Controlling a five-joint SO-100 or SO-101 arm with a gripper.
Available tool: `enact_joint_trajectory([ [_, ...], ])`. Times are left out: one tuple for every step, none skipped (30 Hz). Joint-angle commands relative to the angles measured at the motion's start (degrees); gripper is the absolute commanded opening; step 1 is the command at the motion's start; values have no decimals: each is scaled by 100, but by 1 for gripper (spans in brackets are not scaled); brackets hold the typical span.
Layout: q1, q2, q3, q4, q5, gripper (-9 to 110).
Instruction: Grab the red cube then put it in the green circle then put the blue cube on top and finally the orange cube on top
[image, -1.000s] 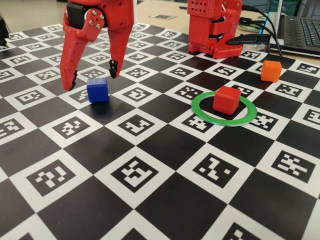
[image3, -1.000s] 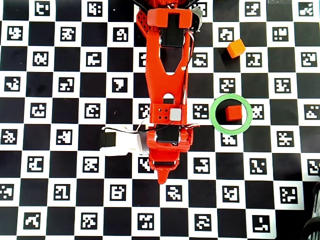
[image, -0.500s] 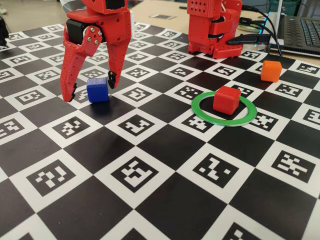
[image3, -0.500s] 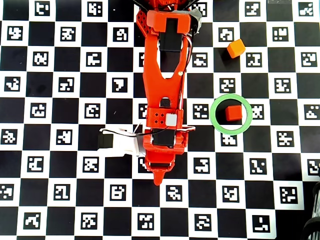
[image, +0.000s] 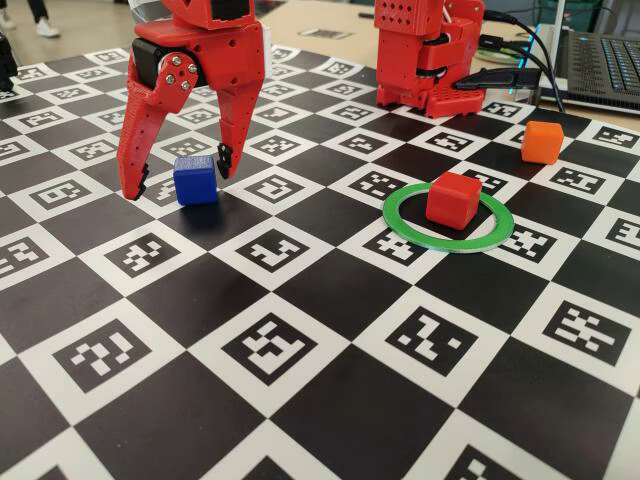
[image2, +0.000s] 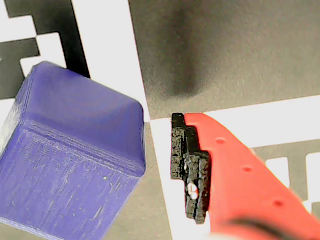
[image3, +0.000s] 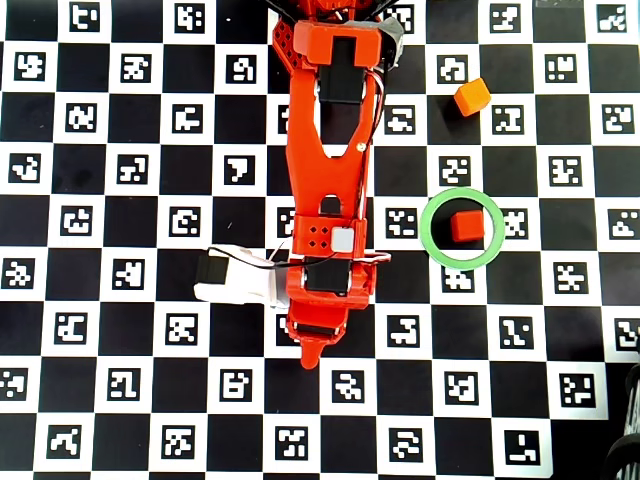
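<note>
The blue cube rests on the checkered mat at the left of the fixed view. My gripper is open and low around it, one fingertip on each side and both apart from it. In the wrist view the blue cube fills the lower left, with a gap between it and the black pad of the right finger. The red cube sits inside the green circle. The orange cube stands behind them at the right. In the overhead view the arm hides the blue cube; the red cube, green circle and orange cube show.
The arm's red base stands at the back of the mat, with cables and a laptop to its right. A white camera housing juts out left of the wrist. The mat carries black and white marker squares.
The gripper has come down from above the blue cube until its open fingers straddle it. The cubes and the ring have not moved.
</note>
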Motion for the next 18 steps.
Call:
enact_joint_trajectory([
  [-53,211,-26,-44,264,44],
  [-62,220,-26,-44,360,44],
  [-70,220,-26,-44,448,44],
  [-79,220,-26,-44,536,44],
  [-97,220,-26,-44,615,44],
  [-123,220,-26,-44,729,44],
  [-141,220,-26,-44,817,44],
  [-167,220,-26,-44,914,44],
  [-193,211,-26,-44,1002,44],
  [-211,211,-26,-44,1107,44],
  [-246,211,-35,-35,1195,44],
  [-281,202,-53,-18,1283,44],
  [-316,202,-53,-9,1362,44],
  [-325,193,-53,-9,1441,44],
  [-334,193,-53,-18,1529,44],
  [-325,193,-62,-26,1608,44],
  [-316,193,-62,-44,1679,44],
  [-308,193,-62,-44,1749,44],
])
